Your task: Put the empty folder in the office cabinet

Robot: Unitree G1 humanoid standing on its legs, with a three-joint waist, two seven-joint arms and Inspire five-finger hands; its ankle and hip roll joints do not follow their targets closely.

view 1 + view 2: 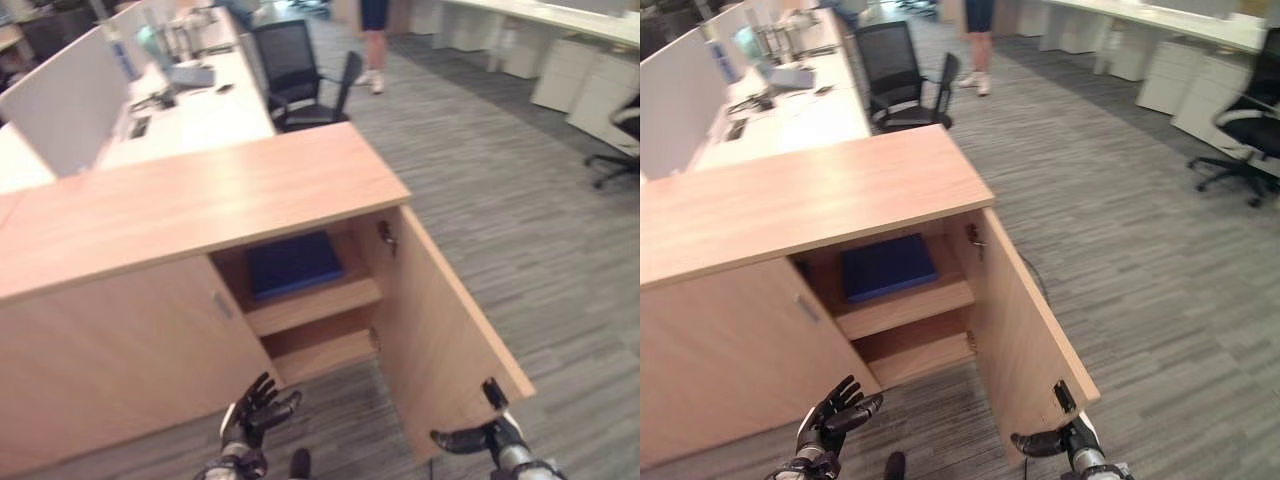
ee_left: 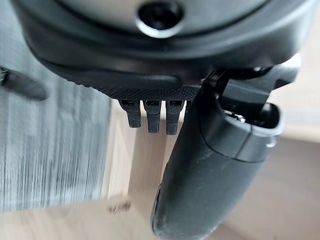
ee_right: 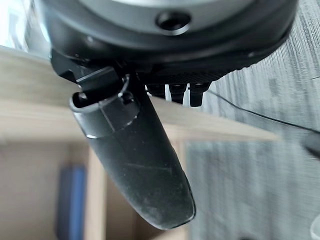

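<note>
the blue folder (image 1: 294,264) lies flat on the upper shelf (image 1: 315,305) of the cabinet (image 1: 180,200), toward the shelf's back, with the door (image 1: 440,320) swung open. the left hand (image 1: 252,412) hovers low before the opening, fingers spread, holding nothing. the right hand (image 1: 488,436) sits by the door's outer edge, seemingly just off it, fingers straight, empty.

Office cabinet (image 1: 200,205) of light wood-grain laminate with a smooth matt top, blue folder (image 1: 293,264) matt-surfaced on the upper shelf, floor (image 1: 520,230) of grey ribbed carpet, right hand (image 3: 135,155) in dark, slightly glossy, scuffed plastic.
</note>
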